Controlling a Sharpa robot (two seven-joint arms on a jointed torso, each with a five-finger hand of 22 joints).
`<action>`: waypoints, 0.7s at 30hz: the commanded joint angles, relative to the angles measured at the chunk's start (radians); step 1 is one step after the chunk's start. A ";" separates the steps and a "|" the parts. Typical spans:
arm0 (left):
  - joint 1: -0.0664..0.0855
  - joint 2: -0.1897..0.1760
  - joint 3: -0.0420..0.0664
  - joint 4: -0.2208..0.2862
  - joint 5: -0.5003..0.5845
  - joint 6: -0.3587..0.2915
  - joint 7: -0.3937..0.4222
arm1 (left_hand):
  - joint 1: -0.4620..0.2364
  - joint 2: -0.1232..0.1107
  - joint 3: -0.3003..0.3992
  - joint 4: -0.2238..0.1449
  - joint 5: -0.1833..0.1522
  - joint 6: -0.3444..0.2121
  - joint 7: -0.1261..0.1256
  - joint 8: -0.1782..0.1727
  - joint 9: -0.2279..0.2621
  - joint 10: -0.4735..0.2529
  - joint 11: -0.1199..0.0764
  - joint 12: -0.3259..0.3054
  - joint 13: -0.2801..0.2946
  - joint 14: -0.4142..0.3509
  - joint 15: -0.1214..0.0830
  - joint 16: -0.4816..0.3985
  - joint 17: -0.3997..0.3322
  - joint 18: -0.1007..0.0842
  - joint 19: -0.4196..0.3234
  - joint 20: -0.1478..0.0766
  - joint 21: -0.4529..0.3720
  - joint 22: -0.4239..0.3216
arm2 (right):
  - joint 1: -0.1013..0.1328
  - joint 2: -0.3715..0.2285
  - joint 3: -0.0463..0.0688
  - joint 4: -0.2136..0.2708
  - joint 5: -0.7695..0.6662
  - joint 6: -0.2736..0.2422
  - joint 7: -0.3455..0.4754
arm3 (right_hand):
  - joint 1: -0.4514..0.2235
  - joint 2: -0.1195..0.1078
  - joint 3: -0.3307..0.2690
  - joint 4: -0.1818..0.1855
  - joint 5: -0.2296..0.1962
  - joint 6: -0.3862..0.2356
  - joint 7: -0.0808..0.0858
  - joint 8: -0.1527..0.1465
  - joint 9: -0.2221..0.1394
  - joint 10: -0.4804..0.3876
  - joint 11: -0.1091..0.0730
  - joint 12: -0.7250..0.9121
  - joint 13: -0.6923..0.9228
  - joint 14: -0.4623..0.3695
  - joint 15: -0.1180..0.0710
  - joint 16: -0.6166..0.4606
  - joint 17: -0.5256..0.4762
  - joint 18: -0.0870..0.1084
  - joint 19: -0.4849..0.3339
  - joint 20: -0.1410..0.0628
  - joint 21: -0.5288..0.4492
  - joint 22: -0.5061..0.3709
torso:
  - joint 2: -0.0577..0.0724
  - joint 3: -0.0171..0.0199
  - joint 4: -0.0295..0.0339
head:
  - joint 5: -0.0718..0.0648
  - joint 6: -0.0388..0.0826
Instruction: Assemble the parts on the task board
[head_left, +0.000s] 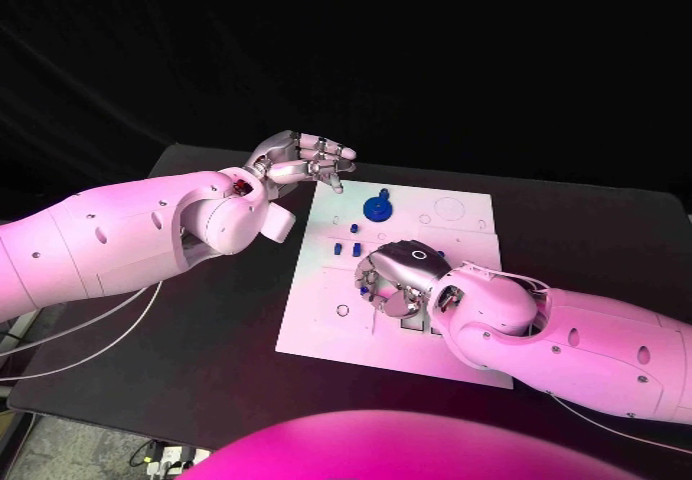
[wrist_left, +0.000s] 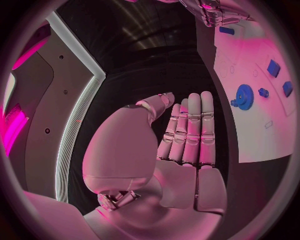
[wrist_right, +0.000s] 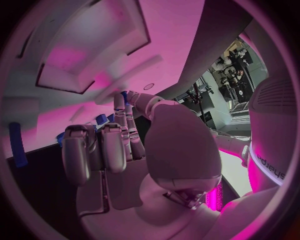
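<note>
Presently, head view: my right hand (head_left: 401, 272) sits low over the middle of the task board (head_left: 462, 215), fingers curled down among the small blue parts (head_left: 346, 247). I cannot tell whether they still hold a piece or only touch it. A blue gear (head_left: 376, 207) stands on the board's far half, apart from that hand. My left hand (head_left: 300, 160) hovers off the board's far left corner, above the black table (head_left: 216, 360), fingers apart and holding nothing.

Left wrist view: left hand (wrist_left: 181, 145) flat, fingers straight and side by side, palm bare. Beyond it, the board (wrist_left: 250, 135) with the gear (wrist_left: 242, 97) and several blue blocks (wrist_left: 273, 67) just beside the gear. My right hand (wrist_left: 215, 12) shows at the board's far end.

Right wrist view: right hand (wrist_right: 125, 145) close over the board (wrist_right: 175, 30), fingers bent toward a row of blue pieces (wrist_right: 101, 119). Contact is hidden by the fingers themselves. A longer blue piece (wrist_right: 19, 145) lies apart from that row.

Step, as I judge it: setting down and releasing a small part near the board's centre. Next move calls for opening the fingers further, then drawing back and leaving the part on the board.
</note>
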 joint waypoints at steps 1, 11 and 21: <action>0.001 0.001 0.001 0.003 0.004 0.016 0.004 | 0.006 0.006 0.002 -0.006 0.003 -0.003 0.003 -0.004 -0.001 -0.004 0.004 -0.004 -0.001 -0.005 0.002 -0.003 -0.001 0.003 -0.007 -0.002 0.004 0.001 | -0.003 -0.001 -0.003 -0.003 -0.020 0.016 -0.020 | -0.019 -0.009 -0.003 0.007 -0.005 -0.046 0.015 -0.031 -0.016 -0.022 0.011 -0.014 -0.006 0.053 0.012 -0.004 0.036 -0.015 0.066 0.007 -0.012 0.223 | -0.001 -0.0002 -0.0003 | 0.000 0.000; 0.001 -0.001 0.001 0.002 0.004 0.019 0.001 | 0.005 0.006 0.001 -0.007 0.003 -0.003 0.003 -0.004 -0.001 -0.004 0.004 -0.004 -0.001 -0.005 0.002 -0.004 -0.001 0.003 -0.008 -0.001 0.004 0.001 | -0.004 -0.030 -0.003 0.018 -0.026 -0.053 -0.044 | -0.047 -0.049 -0.034 0.016 0.042 -0.115 0.025 -0.088 -0.040 -0.059 0.026 -0.031 -0.015 0.050 0.026 -0.007 0.028 -0.008 0.054 0.023 -0.045 0.210 | 0.000 0.0011 0.0004 | 0.000 0.000; 0.001 -0.003 0.001 0.002 0.004 0.023 -0.001 | 0.005 0.006 0.001 -0.007 0.003 -0.003 0.003 -0.004 -0.001 -0.004 0.004 -0.004 -0.001 -0.005 0.002 -0.004 -0.001 0.003 -0.008 -0.001 0.004 0.001 | 0.004 -0.128 0.014 0.110 -0.025 -0.110 -0.041 | -0.051 -0.054 -0.053 0.022 0.050 -0.099 0.013 -0.083 -0.037 -0.058 0.018 -0.026 -0.013 0.048 0.019 -0.012 0.019 -0.007 0.054 0.019 -0.049 0.209 | -0.001 0.0006 -0.0004 | -0.007 0.000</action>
